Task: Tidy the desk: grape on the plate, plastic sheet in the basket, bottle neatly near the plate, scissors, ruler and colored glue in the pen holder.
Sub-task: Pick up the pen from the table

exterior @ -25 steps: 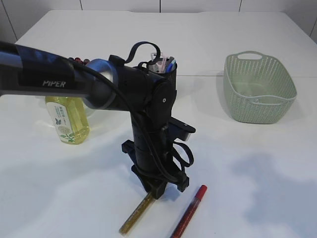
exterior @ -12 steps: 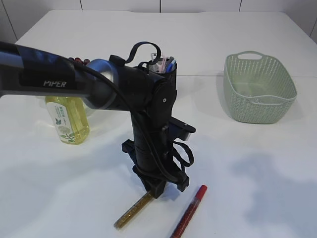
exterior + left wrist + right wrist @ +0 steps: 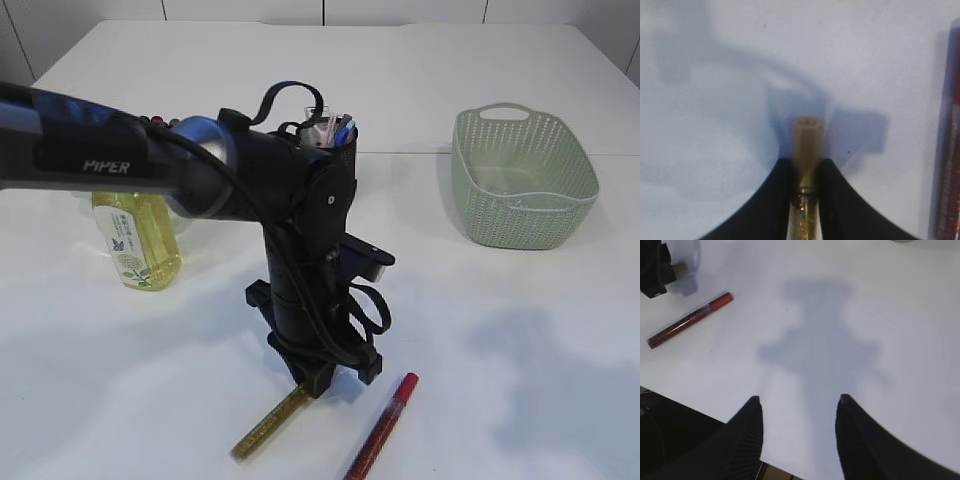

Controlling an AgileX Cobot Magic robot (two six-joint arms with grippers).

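The step in hand is the colored glue: the left end effector (image 3: 805, 192) is clamped narrowly on the gold glue stick (image 3: 268, 425), gripping it just below its tan cap. In the exterior view the stick slants out from under the end effector toward 7 o'clock, its far end low over the surface (image 3: 520, 380); whether it touches cannot be told. A red glue stick (image 3: 383, 427) lies flat just beside it at 3 o'clock, not yet handled. The pen holder (image 3: 334, 140) stands behind the arm at 12 o'clock, already holding several items. The bottle (image 3: 136, 238) sits at 10 o'clock and the basket (image 3: 524, 178) at 2 o'clock.

The right end effector (image 3: 797, 432) hovers with its jaws wide and nothing between them, well apart from the red stick.

Next, I judge, the gold stick must be lifted clear, turned upright, carried to the holder and dropped in without knocking its contents.
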